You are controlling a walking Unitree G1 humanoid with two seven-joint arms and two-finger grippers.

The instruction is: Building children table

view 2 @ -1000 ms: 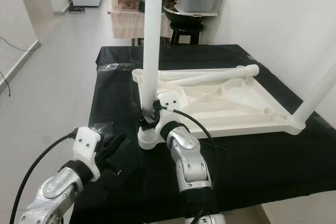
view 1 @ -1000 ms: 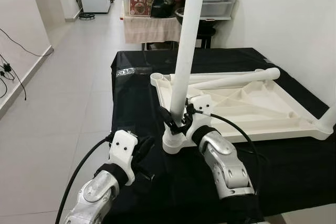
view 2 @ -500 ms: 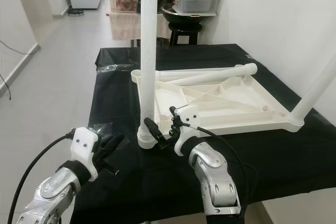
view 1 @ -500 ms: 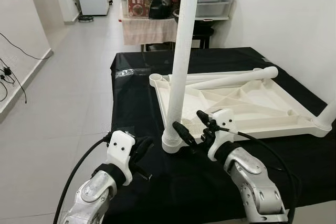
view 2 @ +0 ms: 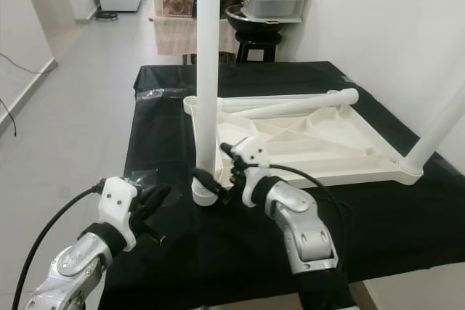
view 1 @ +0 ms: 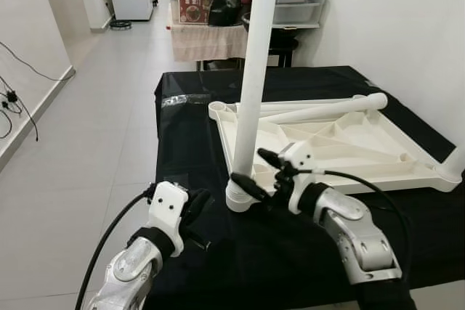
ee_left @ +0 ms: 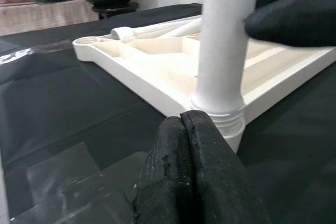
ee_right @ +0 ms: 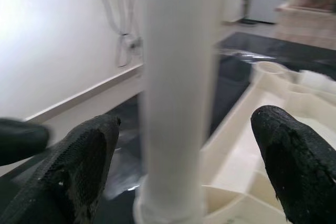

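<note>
our right gripper (view 1: 256,172) is spread wide around the upright white plastic table leg (view 1: 253,78); our left gripper (view 1: 197,205) is clenched.

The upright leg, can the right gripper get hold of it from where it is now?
Probably yes. The right gripper is open beside the leg, low near its socket, its fingers on either side of it in the right wrist view, with nothing between.

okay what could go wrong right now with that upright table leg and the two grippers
The upright leg stands in the corner socket with the right gripper open around it, not clamping, so it may lean or topple if not fully seated. Closing off-centre could push the overturned tabletop across the black cloth. The left gripper, shut nearby, gives no support.
</note>
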